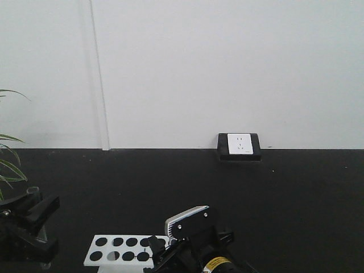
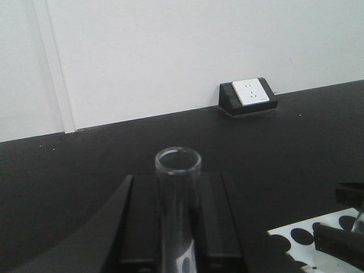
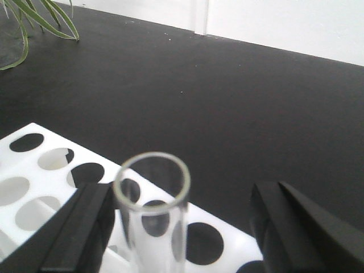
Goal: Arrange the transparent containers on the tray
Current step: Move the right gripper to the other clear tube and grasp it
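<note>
1. The left pincer (image 2: 178, 185) is clamped narrow on one test tube (image 2: 178, 165). The tube stands upright between the black fingers (image 2: 142, 227), its open rim above them.
2. The right pincer (image 3: 185, 190) is spread wide around a second test tube (image 3: 152, 185). This tube is upright over the white rack (image 3: 34, 170), close against one finger (image 3: 85, 227) and well apart from the other; whether it touches, I cannot tell.
3. The rack has round holes and sits at the near edge of the black counter (image 1: 170, 182), between the two arms.
4. A socket box (image 1: 239, 146) stands at the counter's far edge against the wall, right of centre and well apart from the rack.
5. Plant leaves (image 1: 8, 165) hang in at the far left, near the left arm.
</note>
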Motion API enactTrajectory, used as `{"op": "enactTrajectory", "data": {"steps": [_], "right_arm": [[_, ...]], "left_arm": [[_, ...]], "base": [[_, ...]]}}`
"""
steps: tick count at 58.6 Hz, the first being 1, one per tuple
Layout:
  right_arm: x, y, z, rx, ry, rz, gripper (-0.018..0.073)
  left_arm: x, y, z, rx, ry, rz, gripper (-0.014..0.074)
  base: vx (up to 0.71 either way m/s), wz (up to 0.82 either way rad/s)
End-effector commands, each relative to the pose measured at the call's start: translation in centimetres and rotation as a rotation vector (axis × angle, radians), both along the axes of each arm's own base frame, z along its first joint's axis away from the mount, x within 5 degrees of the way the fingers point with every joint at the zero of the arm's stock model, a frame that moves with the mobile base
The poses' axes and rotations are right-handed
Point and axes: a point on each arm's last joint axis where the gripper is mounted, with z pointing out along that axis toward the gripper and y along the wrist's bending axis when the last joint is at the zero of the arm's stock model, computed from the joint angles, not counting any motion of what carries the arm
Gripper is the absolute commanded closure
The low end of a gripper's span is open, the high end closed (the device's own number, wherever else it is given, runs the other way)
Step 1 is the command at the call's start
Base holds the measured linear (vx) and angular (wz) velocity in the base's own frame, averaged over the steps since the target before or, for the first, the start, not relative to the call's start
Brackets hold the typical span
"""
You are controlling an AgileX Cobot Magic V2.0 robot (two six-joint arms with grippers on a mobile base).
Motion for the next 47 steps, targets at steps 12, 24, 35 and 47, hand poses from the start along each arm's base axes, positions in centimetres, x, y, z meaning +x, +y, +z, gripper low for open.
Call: {"op": "enactTrajectory", "data": {"steps": [12,24,35,47], "right_arm": [[0.4,0.0,3.4,0.085,-0.139,-0.013,0.0186],[0.4,0.1,3.3,0.083,-0.134,-0.011,0.0313],[0.3,0.0,3.5,0.076,-0.116,-0.005,0.0359],[-0.3,-0.5,6.4,0.125,-0.175,-0.008,0.0358]], "left_arm": [[-0.1,-0.2,2.3,-0.053,-0.13,-0.015,0.0462],[-0.1,-0.2,2.3,-0.053,-0.13,-0.015,0.0462],[-0.1,-0.2,2.2,-0.053,-0.129,-0.015,0.0462],[-0.1,-0.2,2.2,-0.052,-0.126,-0.014,0.0462]], "base": [[0.0,0.0],[0.0,0.0],[0.0,0.0],[0.0,0.0]]}}
